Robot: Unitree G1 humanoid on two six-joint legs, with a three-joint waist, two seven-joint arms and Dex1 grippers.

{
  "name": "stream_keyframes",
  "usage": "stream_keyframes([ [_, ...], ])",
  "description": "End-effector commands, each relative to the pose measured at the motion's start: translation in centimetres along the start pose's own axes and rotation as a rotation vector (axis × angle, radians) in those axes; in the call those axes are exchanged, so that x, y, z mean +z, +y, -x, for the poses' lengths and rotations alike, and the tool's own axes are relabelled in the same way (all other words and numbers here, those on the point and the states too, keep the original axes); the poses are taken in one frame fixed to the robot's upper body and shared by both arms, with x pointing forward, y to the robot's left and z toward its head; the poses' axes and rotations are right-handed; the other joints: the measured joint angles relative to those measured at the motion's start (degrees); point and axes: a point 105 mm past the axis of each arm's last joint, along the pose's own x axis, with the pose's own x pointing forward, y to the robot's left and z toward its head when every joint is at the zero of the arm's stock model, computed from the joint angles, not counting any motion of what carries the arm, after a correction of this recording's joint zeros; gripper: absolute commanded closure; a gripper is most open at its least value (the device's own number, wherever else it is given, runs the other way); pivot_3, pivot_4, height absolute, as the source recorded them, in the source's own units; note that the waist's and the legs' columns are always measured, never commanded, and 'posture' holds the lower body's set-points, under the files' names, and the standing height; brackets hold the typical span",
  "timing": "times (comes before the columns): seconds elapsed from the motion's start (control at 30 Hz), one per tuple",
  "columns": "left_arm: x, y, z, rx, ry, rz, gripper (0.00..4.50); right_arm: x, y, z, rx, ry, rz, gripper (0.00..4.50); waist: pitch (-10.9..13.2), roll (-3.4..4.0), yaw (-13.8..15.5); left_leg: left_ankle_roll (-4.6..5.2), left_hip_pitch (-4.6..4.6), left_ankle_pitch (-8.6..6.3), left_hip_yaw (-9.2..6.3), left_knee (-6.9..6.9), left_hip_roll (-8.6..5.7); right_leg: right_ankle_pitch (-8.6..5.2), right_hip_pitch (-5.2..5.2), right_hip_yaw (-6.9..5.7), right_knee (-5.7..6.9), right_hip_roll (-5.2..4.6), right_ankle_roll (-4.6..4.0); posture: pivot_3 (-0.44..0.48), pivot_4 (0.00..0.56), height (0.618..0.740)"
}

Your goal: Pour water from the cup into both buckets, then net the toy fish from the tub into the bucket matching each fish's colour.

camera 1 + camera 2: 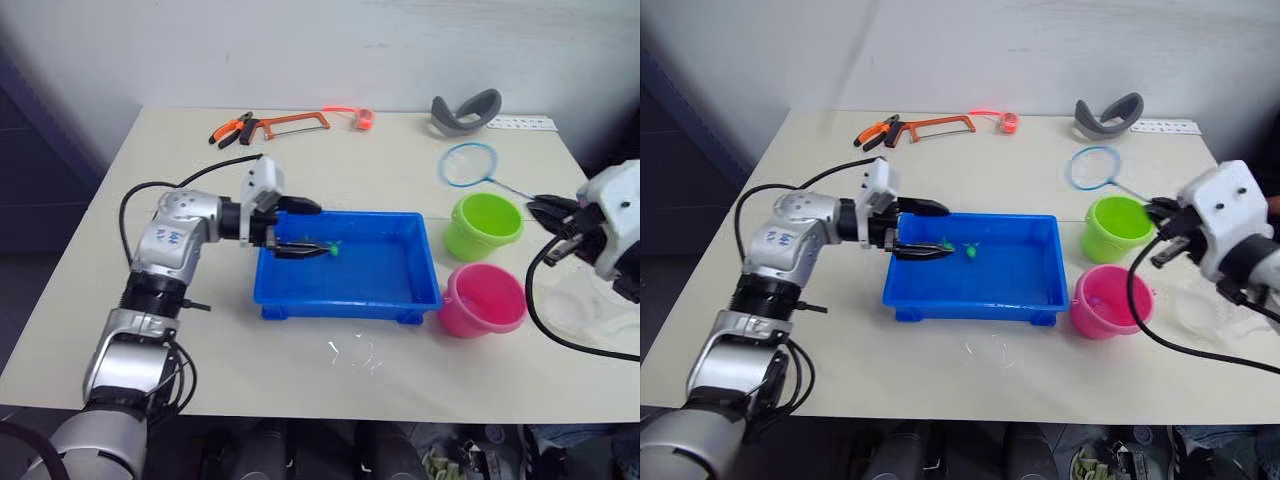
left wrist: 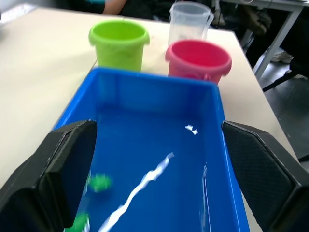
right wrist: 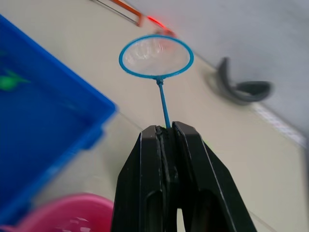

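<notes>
The blue tub (image 1: pixel 345 301) holds water and two green toy fish (image 1: pixel 335 248) near its left end. My left gripper (image 1: pixel 312 229) hangs open over that end, with the fish (image 2: pixel 100 182) close to one finger (image 2: pixel 65 169). My right gripper (image 1: pixel 545 208) is shut on the thin handle of the net (image 1: pixel 467 164). The net's blue hoop (image 3: pixel 156 56) hovers above the table behind the green bucket (image 1: pixel 483 225). The pink bucket (image 1: pixel 483 298) stands in front of the green one, both just right of the tub. The clear cup (image 2: pixel 189 19) stands right of the pink bucket.
An orange hacksaw (image 1: pixel 290 124), pliers (image 1: pixel 230 128) and a small orange item (image 1: pixel 362 118) lie at the table's back edge. A grey curved object (image 1: pixel 465 112) and a white strip (image 1: pixel 520 124) are at the back right. A small puddle (image 1: pixel 350 352) glistens before the tub.
</notes>
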Motion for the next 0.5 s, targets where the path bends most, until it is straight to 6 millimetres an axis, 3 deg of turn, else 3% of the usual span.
stream_keyframes([
  [0.03, 0.2, -0.5, 2.6, 0.035, 0.043, -0.040, 0.02, -0.1, 4.8, -0.5, 0.269, 0.024, -0.215, 4.50, 0.0, 0.00, -0.1, 0.03, -0.02, -0.02, 0.00, -0.02, -0.01, 0.00, 0.00, 0.00, 0.01, -0.03, 0.00, 0.000, 0.150, 0.740],
  [0.27, -1.4, -1.4, 5.7, 0.117, 0.130, -0.016, 0.02, -3.6, 10.0, -2.6, 0.503, 0.219, -0.336, 4.50, 0.0, 0.00, -0.2, 0.26, -0.07, -0.16, 0.06, -0.08, -0.24, 0.00, 0.00, -0.04, -0.03, -0.74, 0.00, 0.000, 0.150, 0.740],
  [0.5, -1.4, -1.7, 6.2, 0.190, 0.134, -0.029, 0.02, -5.6, 10.6, -6.4, 0.449, 0.253, -0.315, 4.50, 0.0, -0.01, -0.2, 0.26, -0.06, -0.16, 0.11, -0.07, -0.29, 0.01, -0.07, -0.11, -0.03, -0.74, 0.01, 0.000, 0.150, 0.740],
])
